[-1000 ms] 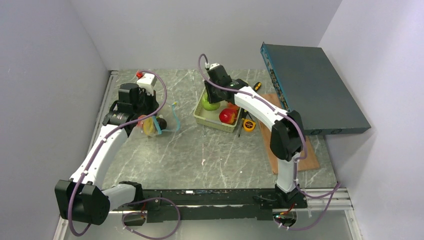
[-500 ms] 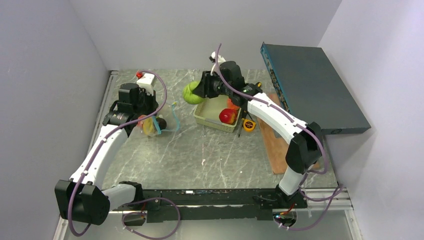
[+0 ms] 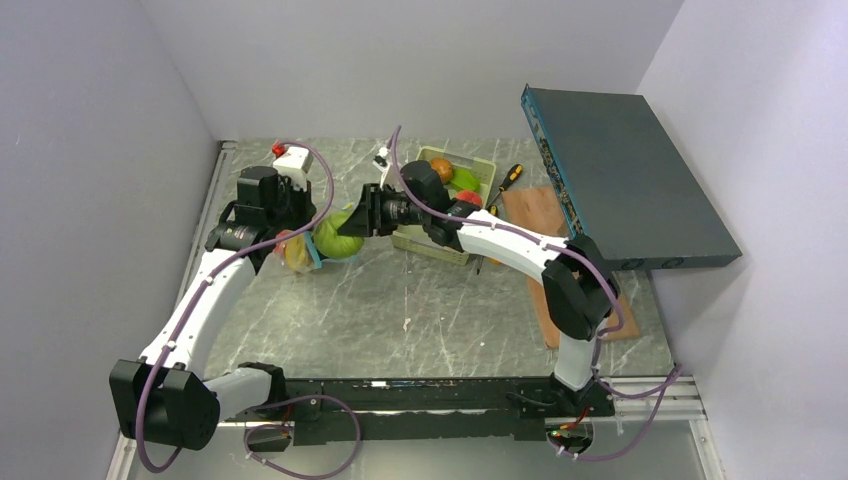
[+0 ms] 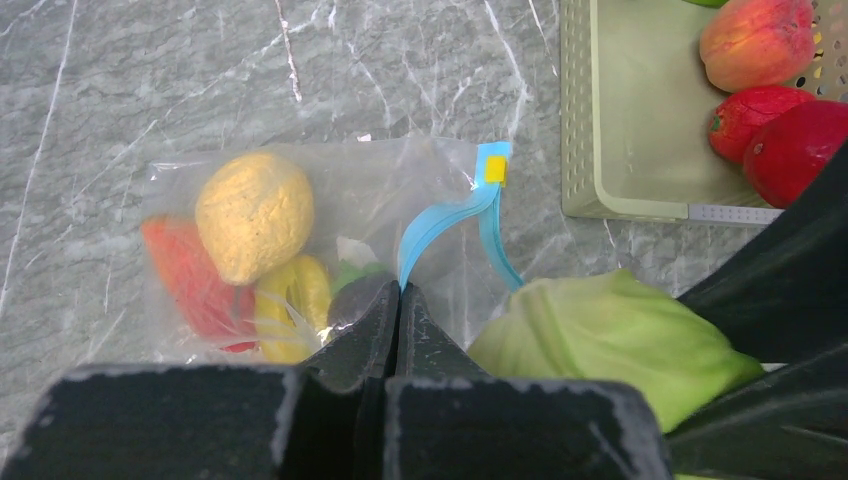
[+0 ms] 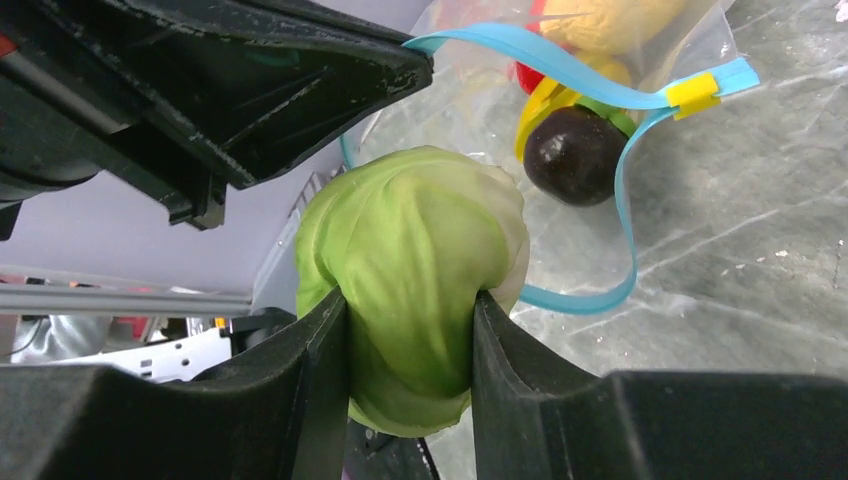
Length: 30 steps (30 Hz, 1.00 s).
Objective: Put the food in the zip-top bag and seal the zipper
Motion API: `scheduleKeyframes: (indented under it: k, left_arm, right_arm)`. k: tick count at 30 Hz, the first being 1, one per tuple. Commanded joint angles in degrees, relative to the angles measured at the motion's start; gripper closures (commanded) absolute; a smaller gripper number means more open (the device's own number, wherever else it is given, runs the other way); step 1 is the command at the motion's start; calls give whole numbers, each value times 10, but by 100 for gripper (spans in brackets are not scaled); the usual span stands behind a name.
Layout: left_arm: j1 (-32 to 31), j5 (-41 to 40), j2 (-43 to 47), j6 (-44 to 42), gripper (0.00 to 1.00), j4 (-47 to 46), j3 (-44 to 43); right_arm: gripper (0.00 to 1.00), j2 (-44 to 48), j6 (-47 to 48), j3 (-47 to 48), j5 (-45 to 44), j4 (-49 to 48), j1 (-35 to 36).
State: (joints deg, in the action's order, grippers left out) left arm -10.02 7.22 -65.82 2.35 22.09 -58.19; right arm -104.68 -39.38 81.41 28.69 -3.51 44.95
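The clear zip-top bag (image 4: 330, 220) lies on the table with several toy foods inside: yellow, red and a dark one (image 5: 575, 155). Its light blue zipper (image 4: 440, 225) gapes open. My left gripper (image 4: 398, 290) is shut on the upper zipper strip and holds the mouth up; it shows in the top view (image 3: 305, 240). My right gripper (image 5: 410, 330) is shut on a green cabbage (image 5: 410, 270) and holds it right at the bag's mouth (image 3: 338, 235). More food lies in the pale green basket (image 4: 620, 140): a peach (image 4: 755, 40) and red fruits (image 4: 795, 150).
The basket (image 3: 483, 169) stands right of the bag. A screwdriver (image 3: 505, 180), a wooden board (image 3: 560, 270) and a large dark flat box (image 3: 620, 170) lie to the right. Walls close in at left and back.
My right gripper lifted the green cabbage out of the basket and carried it left to the bag's mouth. The left gripper has held the zipper strip still.
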Motion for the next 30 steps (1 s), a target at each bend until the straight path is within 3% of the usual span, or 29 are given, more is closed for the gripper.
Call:
scheduleKeyframes:
  k: [1,18,30]
  left_arm:
    - [-2,-3,13,-3,100,-6,-10]
    - [-4,25,12,-1,100,-8,-11]
    - [-4,50,16,9,100,-20,-8]
  right_arm:
    - [100,-21,-40,-6,-8,-110,-4]
    - [100,-139,-106,92,-73,-129,5]
    - [69,-220,-106,197,-100,-95,34]
